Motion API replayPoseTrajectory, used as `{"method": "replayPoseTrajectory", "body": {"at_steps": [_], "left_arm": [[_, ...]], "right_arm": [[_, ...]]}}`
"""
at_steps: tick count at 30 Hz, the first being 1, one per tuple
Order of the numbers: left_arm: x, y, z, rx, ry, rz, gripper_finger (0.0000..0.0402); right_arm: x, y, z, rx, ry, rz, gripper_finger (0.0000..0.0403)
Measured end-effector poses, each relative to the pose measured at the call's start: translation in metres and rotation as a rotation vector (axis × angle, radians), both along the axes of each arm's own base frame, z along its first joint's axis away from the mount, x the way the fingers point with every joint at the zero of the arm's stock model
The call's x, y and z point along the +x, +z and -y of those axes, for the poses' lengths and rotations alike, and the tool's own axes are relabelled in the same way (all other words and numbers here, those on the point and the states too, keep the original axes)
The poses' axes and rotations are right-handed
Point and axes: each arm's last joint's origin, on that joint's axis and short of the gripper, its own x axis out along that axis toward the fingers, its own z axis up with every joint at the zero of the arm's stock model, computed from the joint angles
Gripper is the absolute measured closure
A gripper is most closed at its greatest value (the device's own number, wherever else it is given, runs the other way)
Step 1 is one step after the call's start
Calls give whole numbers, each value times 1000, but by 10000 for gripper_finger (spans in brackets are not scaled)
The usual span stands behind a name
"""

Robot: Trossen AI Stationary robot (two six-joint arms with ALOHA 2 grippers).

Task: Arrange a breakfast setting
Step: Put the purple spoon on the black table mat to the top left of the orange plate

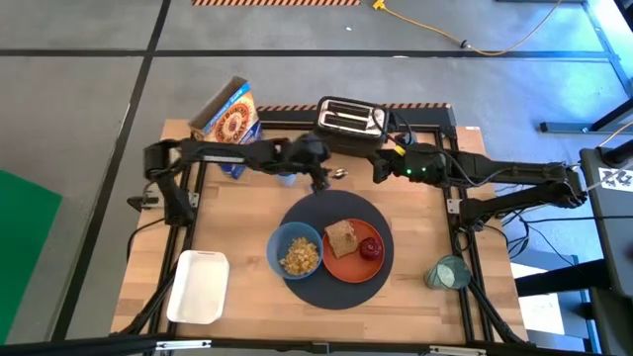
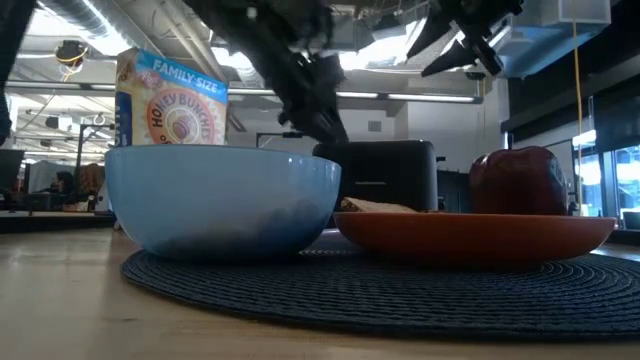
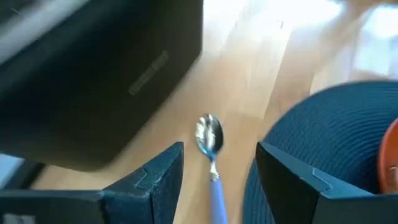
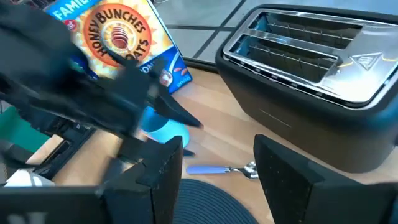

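A dark round placemat (image 1: 336, 287) lies on the wooden table. On it sit a blue bowl (image 1: 295, 251) with cereal and an orange plate (image 1: 358, 265) carrying the toast slice (image 1: 341, 237) and a small red fruit (image 1: 370, 247). The teal glass (image 1: 447, 273) stands off the mat at the right. The metal spoon (image 3: 210, 140), blue-handled, lies flat on the wood between the mat's far rim and the toaster. My left gripper (image 3: 219, 149) hovers open above it, a finger to either side of the handle. My right gripper (image 4: 217, 142) is open farther right, with nothing between its fingers.
A black toaster (image 1: 351, 119) stands at the far edge just behind the spoon. A cereal box (image 1: 227, 124) stands at the far left with a light blue object (image 4: 163, 130) beside it. A white tray (image 1: 198, 287) lies at the near left.
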Motion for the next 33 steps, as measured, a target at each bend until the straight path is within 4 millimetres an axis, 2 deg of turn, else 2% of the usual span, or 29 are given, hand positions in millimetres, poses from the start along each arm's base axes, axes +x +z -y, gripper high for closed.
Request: {"method": "replayPoseTrajectory", "body": {"at_steps": [8,17,24,29,33], "left_arm": [[35,-47,-6,-145,33,-114,208],[46,-86,-18,-180,96,-244,208],[46,-107,-25,-199,111,-299,208],[46,-108,-25,-197,105,-300,211],[46,-108,-25,-195,105,-299,238]], "right_arm": [[-5,6,-1,3,16,-12,214],[-7,3,-2,15,34,-48,214],[-7,3,-3,24,54,-58,214],[-7,2,-3,31,63,-57,214],[-7,2,-3,41,74,-55,214]]}}
